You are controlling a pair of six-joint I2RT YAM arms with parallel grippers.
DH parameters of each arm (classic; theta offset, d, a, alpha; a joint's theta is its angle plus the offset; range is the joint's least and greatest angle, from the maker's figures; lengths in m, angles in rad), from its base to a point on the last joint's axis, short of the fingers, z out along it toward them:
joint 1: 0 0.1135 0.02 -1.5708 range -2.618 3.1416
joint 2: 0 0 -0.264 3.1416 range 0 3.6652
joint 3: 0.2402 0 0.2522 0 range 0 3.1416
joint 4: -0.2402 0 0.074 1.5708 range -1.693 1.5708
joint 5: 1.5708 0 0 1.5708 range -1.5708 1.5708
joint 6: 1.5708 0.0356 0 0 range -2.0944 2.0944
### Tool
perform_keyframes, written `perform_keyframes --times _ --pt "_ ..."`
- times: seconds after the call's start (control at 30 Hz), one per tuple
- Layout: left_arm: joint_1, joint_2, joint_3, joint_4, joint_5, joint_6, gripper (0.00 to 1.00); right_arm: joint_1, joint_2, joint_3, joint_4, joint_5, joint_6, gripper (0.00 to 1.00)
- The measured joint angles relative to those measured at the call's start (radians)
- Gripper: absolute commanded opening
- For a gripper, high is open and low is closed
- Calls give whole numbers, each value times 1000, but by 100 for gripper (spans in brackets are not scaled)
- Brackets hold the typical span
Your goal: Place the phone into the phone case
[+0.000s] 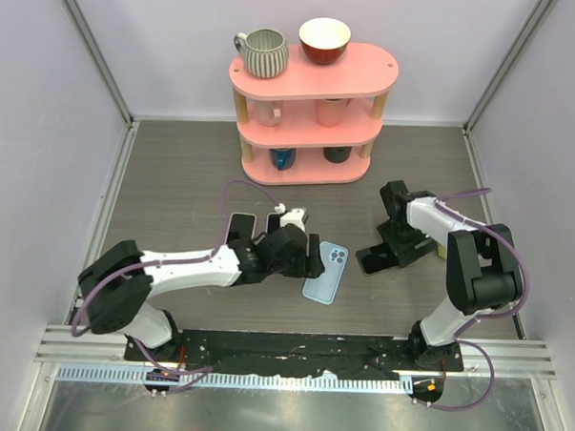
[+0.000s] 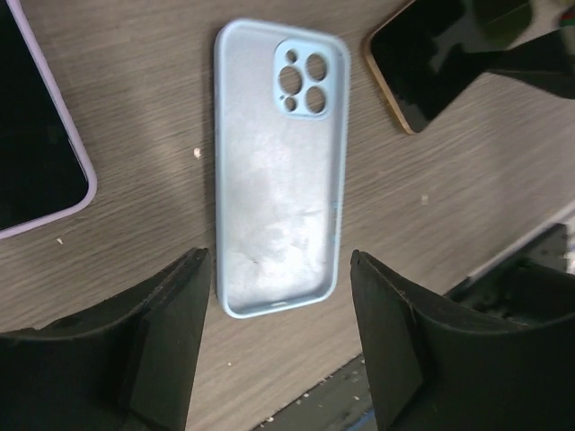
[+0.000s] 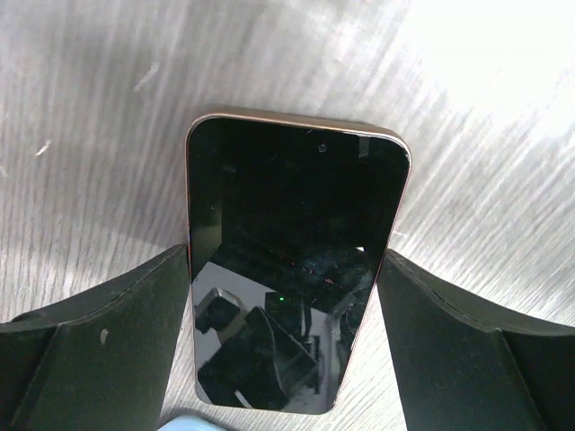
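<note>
The light blue phone case [image 1: 325,272] lies empty, inside up, on the wooden table; in the left wrist view it [image 2: 280,166] lies just ahead of my fingers. My left gripper [image 1: 309,259] [image 2: 280,341] is open and empty, its fingers wider apart than the case's near end. The phone [image 3: 292,260], black screen up with a gold edge, lies flat on the table to the right of the case [image 1: 373,262]. My right gripper [image 1: 383,254] [image 3: 286,260] straddles it, both fingers against its long edges. The phone also shows in the left wrist view [image 2: 422,63].
A dark phone in a lilac case [image 1: 241,227] [image 2: 36,135] lies left of the blue case. A pink three-tier shelf [image 1: 365,80] with mugs and a bowl stands at the back. A black base rail [image 1: 291,347] runs along the near edge.
</note>
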Motion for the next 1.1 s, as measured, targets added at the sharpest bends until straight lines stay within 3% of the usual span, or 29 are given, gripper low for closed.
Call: perform_keyframes --times 0.33,0.6,0.83,1.1 --pt "4 -293 -1 -114 -158 25 80 -2 7 22 85 26 -372 43" --pt "81 -354 -37 -182 -203 44 80 -6 -80 -71 179 -78 -569 39" --pt "130 -373 -72 -211 -207 53 80 -6 -183 -101 174 -156 -655 36" --pt "147 -364 -85 -209 -184 55 80 41 -286 -101 172 -259 -647 34"
